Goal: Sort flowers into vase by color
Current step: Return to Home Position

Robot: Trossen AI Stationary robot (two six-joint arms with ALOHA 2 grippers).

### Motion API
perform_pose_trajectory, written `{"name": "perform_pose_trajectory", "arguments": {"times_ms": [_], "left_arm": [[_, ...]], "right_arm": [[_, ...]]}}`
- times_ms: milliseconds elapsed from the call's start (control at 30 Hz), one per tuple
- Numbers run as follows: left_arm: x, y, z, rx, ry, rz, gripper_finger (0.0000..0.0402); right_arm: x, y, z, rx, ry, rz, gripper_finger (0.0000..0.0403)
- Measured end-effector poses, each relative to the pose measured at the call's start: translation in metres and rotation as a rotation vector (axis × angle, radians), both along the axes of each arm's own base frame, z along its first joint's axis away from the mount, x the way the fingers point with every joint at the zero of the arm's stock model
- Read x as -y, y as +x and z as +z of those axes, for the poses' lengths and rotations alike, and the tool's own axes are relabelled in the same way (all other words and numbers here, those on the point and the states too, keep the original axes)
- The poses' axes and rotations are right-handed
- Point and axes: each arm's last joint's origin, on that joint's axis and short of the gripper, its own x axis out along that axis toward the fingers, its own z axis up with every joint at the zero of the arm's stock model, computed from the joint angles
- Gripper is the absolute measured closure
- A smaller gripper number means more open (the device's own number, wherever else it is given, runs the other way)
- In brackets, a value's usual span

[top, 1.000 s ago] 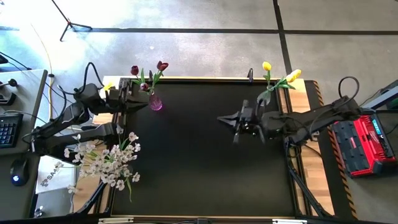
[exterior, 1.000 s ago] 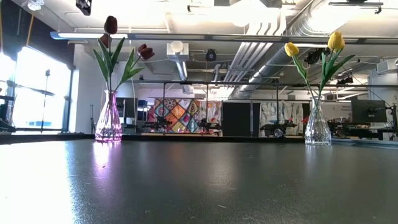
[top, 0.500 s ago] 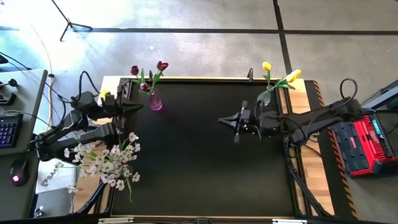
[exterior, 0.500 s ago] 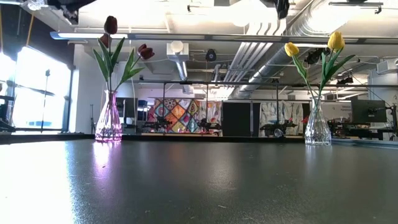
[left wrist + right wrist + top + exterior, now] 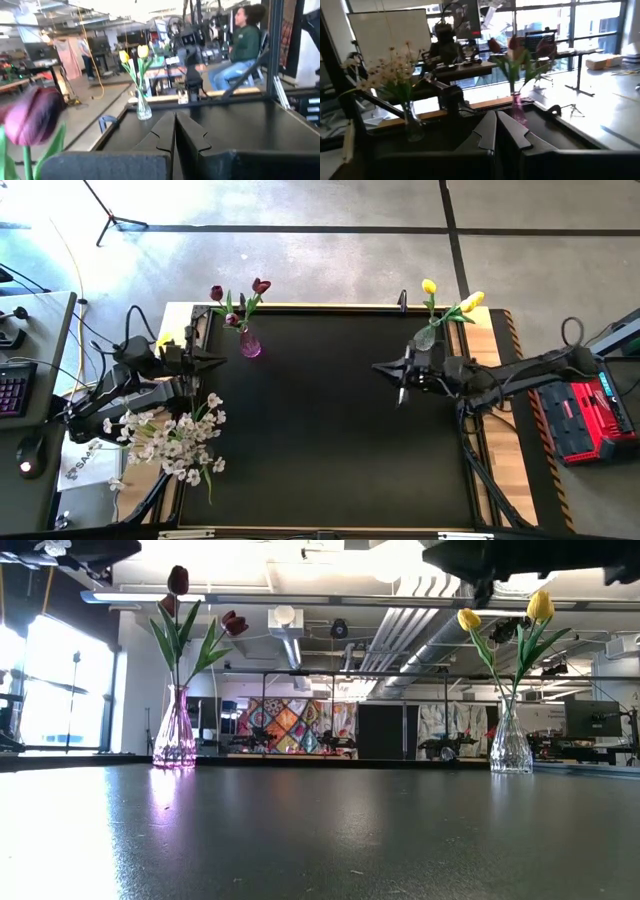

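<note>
Three dark maroon tulips (image 5: 258,286) stand in a pink vase (image 5: 250,345) at the table's far left. Two yellow tulips (image 5: 430,286) stand in a clear vase (image 5: 511,745) at the far right. White blossom sprays (image 5: 172,437) stand in a clear vase (image 5: 412,125) at the left edge. My left gripper (image 5: 222,359) is shut on nothing at the left edge, between the pink vase and the white sprays. It points level toward the right. My right gripper (image 5: 376,367) is shut on nothing right of the table's middle, near the clear vase, and points level toward the left.
The black tabletop (image 5: 320,440) lies bare between the two arms and toward its near edge. A keyboard (image 5: 12,385) and a mouse (image 5: 27,460) lie on a desk to the left. A red case (image 5: 585,415) is on the right. A seated person (image 5: 245,42) shows beyond the table.
My right gripper has drawn back toward the table's right edge and sunk, still shut. My left gripper has drawn back toward the left edge and sunk, still shut. Both arms now show at the top of the low view. Flowers and vases have kept still.
</note>
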Motion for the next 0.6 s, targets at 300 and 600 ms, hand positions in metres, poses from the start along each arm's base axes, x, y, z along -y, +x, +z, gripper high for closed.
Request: {"name": "perform_pose_trajectory", "arguments": {"times_ms": [300,600], "left_arm": [[0.002,-0.004,-0.01,-0.057,0.012,0.003,0.0401],[-0.002,0.006,-0.035,-0.004,-0.095,-0.026,0.0401]], "right_arm": [[0.011,-0.045,0.011,-0.064,-0.022,-0.047,0.0403],[0.012,-0.05,-0.015,-0.048,-0.012,-0.023,0.0403]]}}
